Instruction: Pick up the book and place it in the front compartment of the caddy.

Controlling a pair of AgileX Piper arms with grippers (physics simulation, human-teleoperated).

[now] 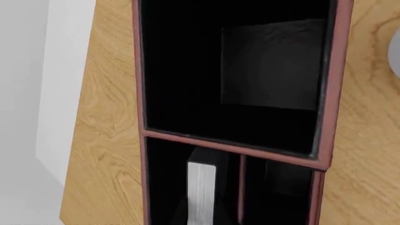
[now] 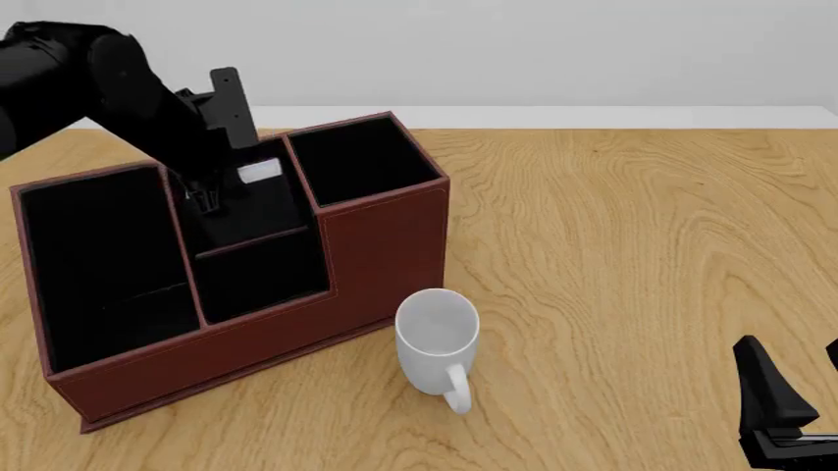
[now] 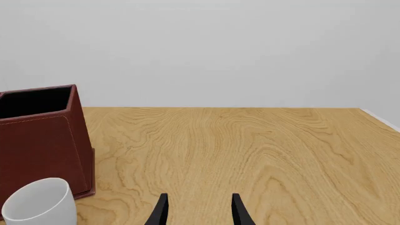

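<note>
Right jaws sit nearest, at the lower right corner of the front view, low over bare table [image 2: 629,255]; fingers [image 2: 766,388] point up and forward. In the right wrist view the two fingers [image 3: 162,211] stand apart with only wood grain between them, nothing held

Mug [image 2: 437,339]: white, upright, handle toward the camera, just in front of the caddy's right front corner. Touching or a hair apart, cannot tell. Also seen at the edge of the right wrist view [image 3: 39,204], beside the caddy's tall end cell

Caddy [image 2: 380,240]: reddish-brown, black-lined, on the left half of the table, angled. Big undivided cell on its left end, middle column split by a thin cross divider [image 2: 255,240], tall square cell on its right end

Left arm [image 2: 131,88]: black, comes in from the upper left and reaches down into the middle column, behind the cross divider. Left jaws: tips lost against the black lining in the front view and out of frame in the left wrist view, so I cannot tell whether they are apart or clamped

Book [image 2: 259,172]: inside the rear compartment [image 2: 255,211], in the cell between the cross divider and the tall back wall. White page edges show just beside the arm's end. Left wrist view shows the book [image 1: 201,187] standing on end in one of the two small cells, page edges toward the camera, close to the divider [image 1: 240,187]. Whether it rests on the cell floor cannot be told
</note>
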